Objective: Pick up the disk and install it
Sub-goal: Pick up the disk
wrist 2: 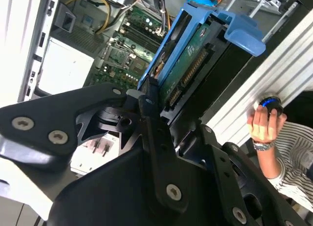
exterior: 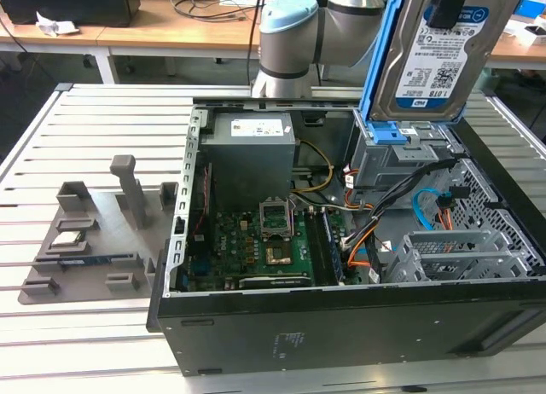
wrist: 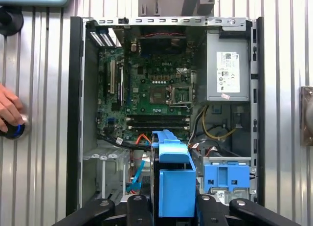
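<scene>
Gripper (exterior: 445,6) is clamped shut on the top end of the disk (exterior: 435,66). In the second wrist view the black fingers (wrist 2: 146,106) pinch it across its flat faces.

Disk hangs on end over the open computer case (exterior: 341,326). Long axis is near vertical, with the top leaning slightly toward the exterior view's right. The labelled silver face points at the exterior camera; the green circuit board (wrist 2: 193,64) is on the other face. The blue carrier (exterior: 375,61) is glossy plastic and runs along the edge and lower end.

The lower end sits to the side of the grey metal drive cage (exterior: 397,151); can't tell if they touch.

Inside the case there's a green motherboard (exterior: 264,240), a boxy grey power supply (exterior: 252,147) and loose coloured cables.

The case lies on its side on a ribbed, slotted aluminium table (exterior: 85,121). A grey moulded fixture (exterior: 85,240) is on the exterior view's left, right beside it. Wooden desks (exterior: 171,31) with cables stand behind.

A person's hand (wrist 2: 264,123) rests on a round blue-lit button at the table edge.
</scene>
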### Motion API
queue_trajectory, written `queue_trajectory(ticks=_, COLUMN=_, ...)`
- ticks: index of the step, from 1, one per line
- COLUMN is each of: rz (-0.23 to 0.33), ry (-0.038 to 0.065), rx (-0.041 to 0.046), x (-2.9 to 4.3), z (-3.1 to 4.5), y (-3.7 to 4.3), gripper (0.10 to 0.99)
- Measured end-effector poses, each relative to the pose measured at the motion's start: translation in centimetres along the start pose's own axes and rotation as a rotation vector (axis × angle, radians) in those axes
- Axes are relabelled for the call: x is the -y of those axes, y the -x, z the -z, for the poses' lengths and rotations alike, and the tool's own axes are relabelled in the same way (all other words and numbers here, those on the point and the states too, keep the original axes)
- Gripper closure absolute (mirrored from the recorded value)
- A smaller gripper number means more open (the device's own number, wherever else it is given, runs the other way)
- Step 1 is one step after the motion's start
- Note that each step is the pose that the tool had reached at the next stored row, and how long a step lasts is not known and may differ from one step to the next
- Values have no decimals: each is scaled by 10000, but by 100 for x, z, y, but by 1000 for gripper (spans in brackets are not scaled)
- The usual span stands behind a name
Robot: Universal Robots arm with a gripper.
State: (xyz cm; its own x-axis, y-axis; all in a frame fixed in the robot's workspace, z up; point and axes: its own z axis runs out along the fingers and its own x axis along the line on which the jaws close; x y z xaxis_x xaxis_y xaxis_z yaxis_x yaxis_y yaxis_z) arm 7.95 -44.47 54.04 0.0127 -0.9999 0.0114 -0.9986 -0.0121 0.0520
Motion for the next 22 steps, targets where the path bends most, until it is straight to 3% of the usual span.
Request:
queue_trajectory(ticks=1, rz=8, ry=-2, rx=157, x=0, z=-1, y=-34, gripper=722)
queue_trajectory(ticks=2, rz=9, ry=-3, rx=185, x=-1, z=-1, y=-64, gripper=722)
queue_trajectory(ticks=5, rz=10, ry=-3, rx=190, x=-2, z=-2, y=-154, gripper=722)
queue_trajectory(ticks=8, rz=10, ry=-3, rx=190, x=-4, z=-4, y=-314, gripper=722)
queue_trajectory(ticks=11, rz=10, ry=-3, rx=190, x=-5, z=-6, y=-401, gripper=722)
queue_trajectory(ticks=17, rz=10, ry=-3, rx=190, x=7, z=-11, y=-522, gripper=722)
queue_trajectory(ticks=22, rz=10, ry=-2, rx=189, x=103, z=-8, y=-551, gripper=722)
